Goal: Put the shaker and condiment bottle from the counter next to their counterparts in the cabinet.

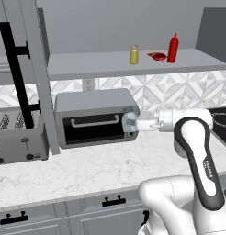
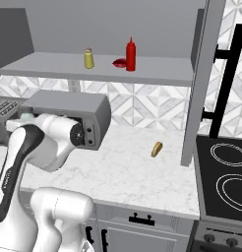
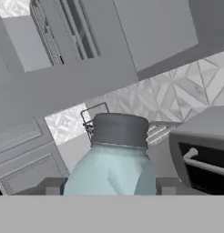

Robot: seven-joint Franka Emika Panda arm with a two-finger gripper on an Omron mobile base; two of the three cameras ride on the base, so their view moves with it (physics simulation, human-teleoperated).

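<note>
A white robot arm reached sideways across a white-grey marbled table (image 1: 87, 172), in front of a silver toaster oven (image 1: 94, 117). Its pincer (image 1: 130, 125) was clenched on the shaker (image 1: 129, 123), a small pale blue-grey translucent piece with a dark grey cap. In the left base view the shaker sat at the tip of the arm, lifted clear of the table and level with the toaster oven's dark glass door. In the hand view the shaker (image 3: 114, 159) sat close up between the two dark finger tips (image 3: 51, 185), one pressed against each side of its body, with the cap pointing away from the hand.

Above, the open cabinet's wide grey shelf (image 1: 87, 64) carried three things in a loose row: a yellow shaker (image 1: 134, 54) with a silver cap, a flat red condiment thing (image 1: 157, 56), and the condiment bottle (image 1: 173, 48), tall, red and upright, just beside the flat red thing. The held shaker was well below this shelf. The cabinet's tall grey door (image 1: 34, 69) with a long black bar handle (image 1: 16, 75) stood open at the left. A toaster (image 1: 18, 137) sat on the table at the left, partly behind that door. In the right base view a small tan object (image 2: 156, 149) lay on the table, near a black stove top (image 2: 224, 177).
</note>
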